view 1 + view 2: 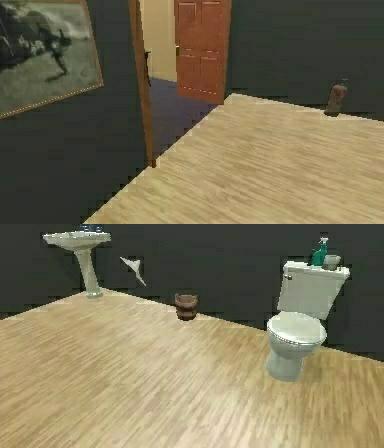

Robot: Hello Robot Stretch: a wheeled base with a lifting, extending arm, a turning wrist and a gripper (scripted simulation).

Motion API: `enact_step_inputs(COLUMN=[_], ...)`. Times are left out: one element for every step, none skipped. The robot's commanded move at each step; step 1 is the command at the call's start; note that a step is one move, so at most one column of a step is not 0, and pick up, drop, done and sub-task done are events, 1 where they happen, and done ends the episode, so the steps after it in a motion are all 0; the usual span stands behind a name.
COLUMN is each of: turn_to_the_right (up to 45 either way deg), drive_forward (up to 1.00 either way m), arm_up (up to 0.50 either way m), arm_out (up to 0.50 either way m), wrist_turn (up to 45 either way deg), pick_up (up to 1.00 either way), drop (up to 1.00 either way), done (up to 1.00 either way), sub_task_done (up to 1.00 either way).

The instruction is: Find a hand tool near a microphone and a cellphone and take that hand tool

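The hand tool's place cannot be told among the toilet [297, 329] and sink [80, 242], so it is best sought beyond the wooden door [202, 45]; it is judged stiff, fairly heavy and best gripped mid-handle, and the gripper's state cannot be told.

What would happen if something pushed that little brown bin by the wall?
The brown bin looks small and probably light, so it would likely slide easily on the smooth wooden floor. It stands upright and squat, so tipping seems less likely than sliding. If knocked over, its round shape might let it roll.
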Motion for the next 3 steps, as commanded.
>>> enact_step_inputs(turn_to_the_right=[3.0, 6.0, 0.0], drive_forward=[0.00, 0.00, 1.00], arm_up=[0.00, 0.00, 0.00], arm_out=[0.00, 0.00, 0.00], wrist_turn=[0.0, 0.0, 0.0], pick_up=[0.00, 0.00, 0.00], drop=[0.00, 0.00, 0.00], done=[0.00, 0.00, 0.00], sub_task_done=[0.00, 0.00, 0.00])
